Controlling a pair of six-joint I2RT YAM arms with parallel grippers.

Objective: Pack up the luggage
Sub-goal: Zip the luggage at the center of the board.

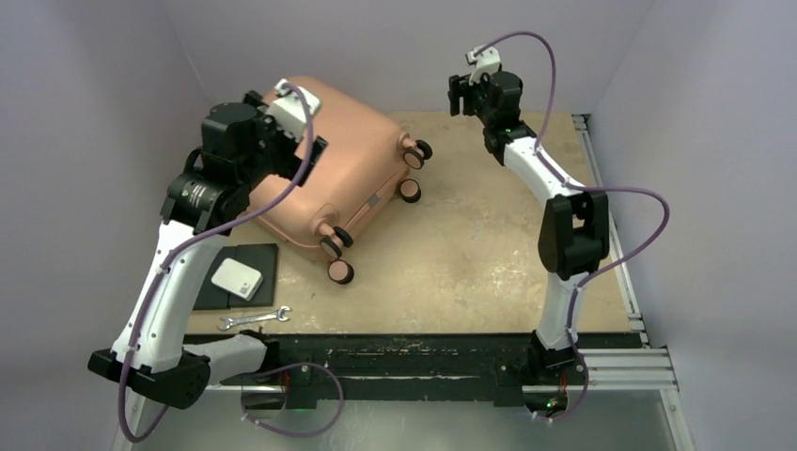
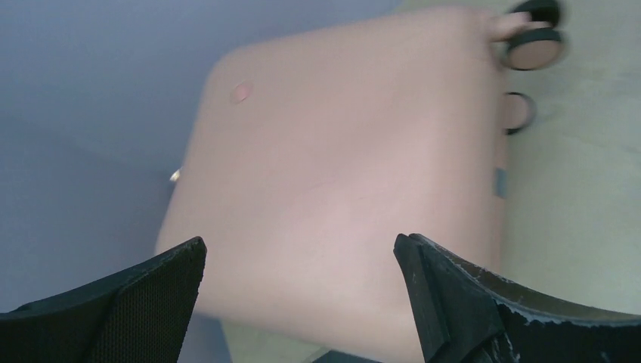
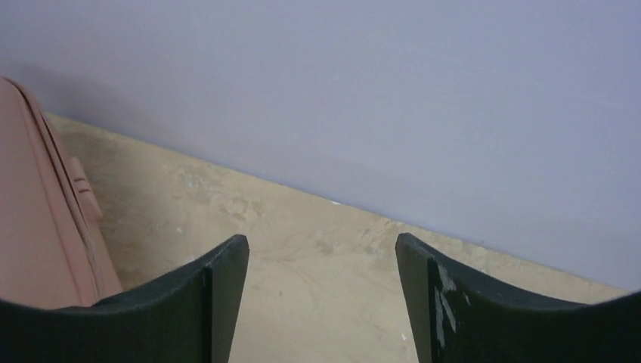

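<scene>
Closed luggage (image 1: pixel 367 160), upper left; left hand (image 2: pixel 298 253) above it, spread and empty; right hand (image 3: pixel 321 249) likewise spread, empty. Risk: smooth shell gives no purchase, so a push slides the luggage along the surface (image 1: pixel 470 254).

- Top view: the far-left corner of the luggage (image 1: pixel 362 155) is hidden behind the left arm (image 1: pixel 174 272).
- Top view: the left part of the flat black pad (image 1: pixel 256 258) lies under the same arm.
- Top view: the grey mark (image 1: pixel 373 200) on the luggage's side is too small to identify.
- Left wrist view: the shell is out of focus. The uppermost wheel (image 2: pixel 538 9) is cropped by the top edge, and the fingers of the left pincer (image 2: pixel 298 253) by the bottom edge.
- Right wrist view: only a strip of luggage shows at the left edge. The fingers of the right pincer (image 3: pixel 321 249) run off the bottom edge.
</scene>
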